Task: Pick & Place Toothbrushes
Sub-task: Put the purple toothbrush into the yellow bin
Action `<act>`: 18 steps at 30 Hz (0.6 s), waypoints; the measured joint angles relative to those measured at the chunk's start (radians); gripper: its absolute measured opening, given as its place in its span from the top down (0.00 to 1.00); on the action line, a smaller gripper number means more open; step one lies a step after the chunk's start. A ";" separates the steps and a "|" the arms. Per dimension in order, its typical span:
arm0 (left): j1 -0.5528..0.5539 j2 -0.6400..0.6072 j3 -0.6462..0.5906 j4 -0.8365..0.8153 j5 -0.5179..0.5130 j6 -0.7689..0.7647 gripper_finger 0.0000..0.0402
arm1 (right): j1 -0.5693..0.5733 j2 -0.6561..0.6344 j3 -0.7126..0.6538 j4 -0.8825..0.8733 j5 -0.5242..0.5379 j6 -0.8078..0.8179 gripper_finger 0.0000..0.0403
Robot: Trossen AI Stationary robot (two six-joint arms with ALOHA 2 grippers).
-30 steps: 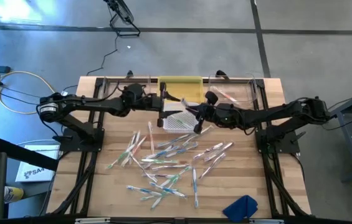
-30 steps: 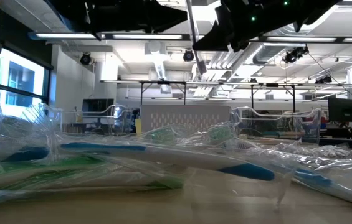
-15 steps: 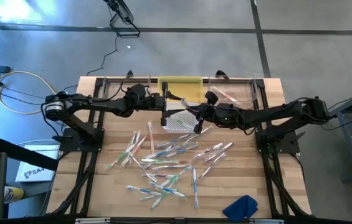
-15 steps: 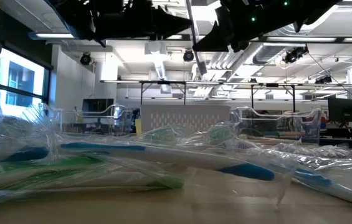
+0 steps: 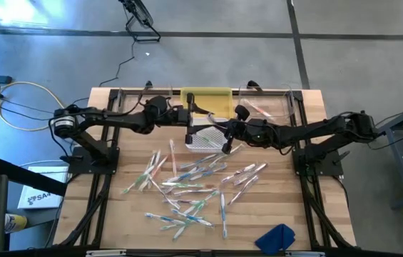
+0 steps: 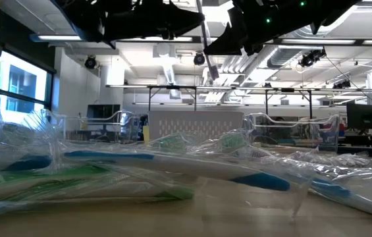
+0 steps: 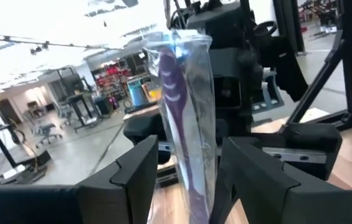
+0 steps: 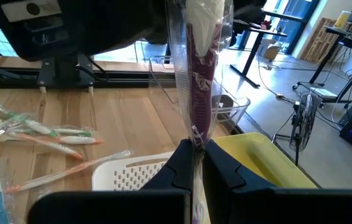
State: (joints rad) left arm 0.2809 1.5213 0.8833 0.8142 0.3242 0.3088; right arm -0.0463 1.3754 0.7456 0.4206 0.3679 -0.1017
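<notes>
I have both arms stretched in over the far middle of the desk (image 5: 115, 214), meeting above the white slotted basket (image 5: 202, 139). My right gripper (image 8: 194, 163) is pressed together, pinching the end of a wrapped toothbrush (image 8: 199, 81) in a clear sleeve; its purple-and-white stick stands upright between the two arms. My left gripper (image 7: 185, 163) faces it with the fingers (image 7: 135, 171) partly open, and the same sleeve sits in the gap between them. From the wrist view I can't quite tell whether either finger touches the plastic, so I'd call it around the wrapper rather than clamped on it.

From above, a yellow bin (image 5: 205, 98) stands at the far edge just behind the basket, with a clear bin (image 5: 269, 106) to its right. The remaining toothbrushes (image 5: 187, 187) lie scattered in a loose pile on the wood nearer me, white with green, blue, pink and orange accents, many crossing one another. A blue cloth (image 5: 275, 238) sits at the near right corner, well apart from the pile. The low view is mostly crinkled wrappers close to the lens.
</notes>
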 joint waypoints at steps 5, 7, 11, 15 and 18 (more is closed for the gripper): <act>-0.002 0.009 0.039 -0.025 0.015 -0.001 0.53 | 0.000 0.000 0.000 -0.002 0.000 0.000 0.99; 0.000 0.013 0.037 -0.038 0.025 0.000 0.53 | 0.000 0.000 0.000 -0.002 0.000 0.000 0.99; 0.000 0.013 0.036 -0.039 0.025 -0.001 0.54 | 0.000 0.000 0.000 -0.002 0.000 0.000 0.99; 0.000 0.013 0.036 -0.057 0.025 -0.016 0.54 | 0.000 0.000 0.000 -0.003 0.000 0.000 0.99; 0.000 0.013 0.036 -0.055 0.025 -0.026 0.59 | 0.000 0.000 0.000 -0.003 0.000 0.000 0.99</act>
State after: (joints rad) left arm 0.2810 1.5345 0.9192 0.7592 0.3492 0.2829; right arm -0.0463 1.3754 0.7456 0.4179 0.3679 -0.1020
